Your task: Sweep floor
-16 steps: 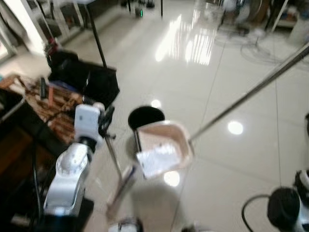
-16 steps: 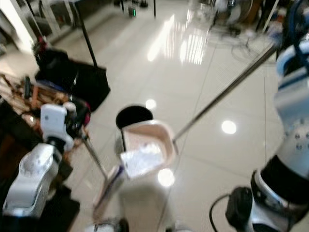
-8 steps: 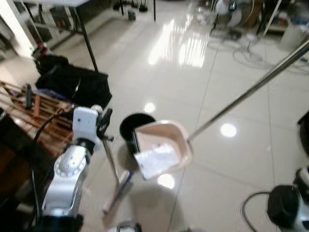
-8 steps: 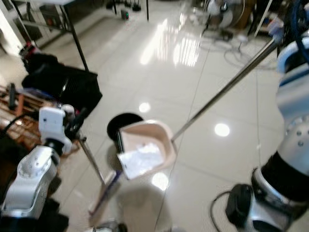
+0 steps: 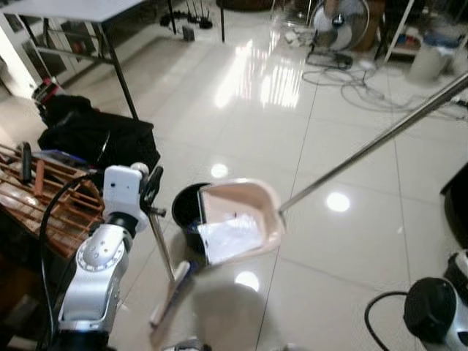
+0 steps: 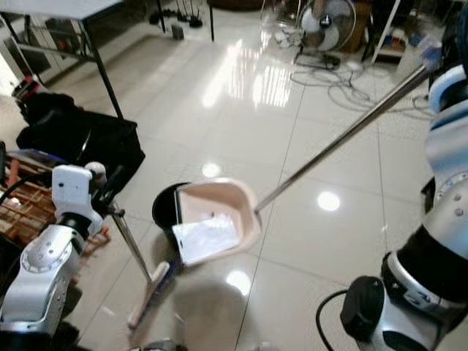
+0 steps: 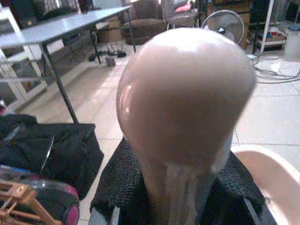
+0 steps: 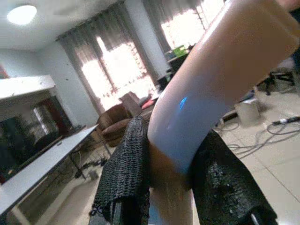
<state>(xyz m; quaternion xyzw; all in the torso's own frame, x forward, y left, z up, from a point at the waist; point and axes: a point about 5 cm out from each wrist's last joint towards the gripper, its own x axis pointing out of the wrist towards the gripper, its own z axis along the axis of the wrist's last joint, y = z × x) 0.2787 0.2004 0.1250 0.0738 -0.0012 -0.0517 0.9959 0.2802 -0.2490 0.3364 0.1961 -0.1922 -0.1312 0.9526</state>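
- Glossy pale tiled floor [image 5: 344, 146] all around, ceiling lights mirrored in it; camera now pitched up compared with a second ago, so more of the far room in frame.
- Nearest in: left gripper [image 5: 151, 191] pinching the broom handle [image 5: 162, 245] just below its rounded top, fingers [image 7: 119, 187] pressed against it from both sides in the left wrist view.
- Running down from that grip to the broom head [image 5: 170, 292], resting on the tiles just in front of the bin.
- Just past it: pink dustpan [image 5: 238, 219] held up off the floor, tilted, white paper scraps [image 5: 228, 238] lying in its scoop.
- Now overlapping the rim of the black bin [image 5: 187, 210], where a second ago sitting more in front of it — looks like lining up for a tip; emptying not yet done, scraps all in the pan.
- Long metal dustpan handle [image 5: 380, 139] slanting up and away to the right gripper [image 8: 176, 183], clamped on its pale grip in the right wrist view.
- Off to the left: black bag [image 5: 95, 135] and wooden rack [image 5: 51, 197], near the bin but not touching.
- Far end: table [image 5: 73, 11], standing fan [image 5: 338, 18], loose cables [image 5: 365, 77] on the floor.
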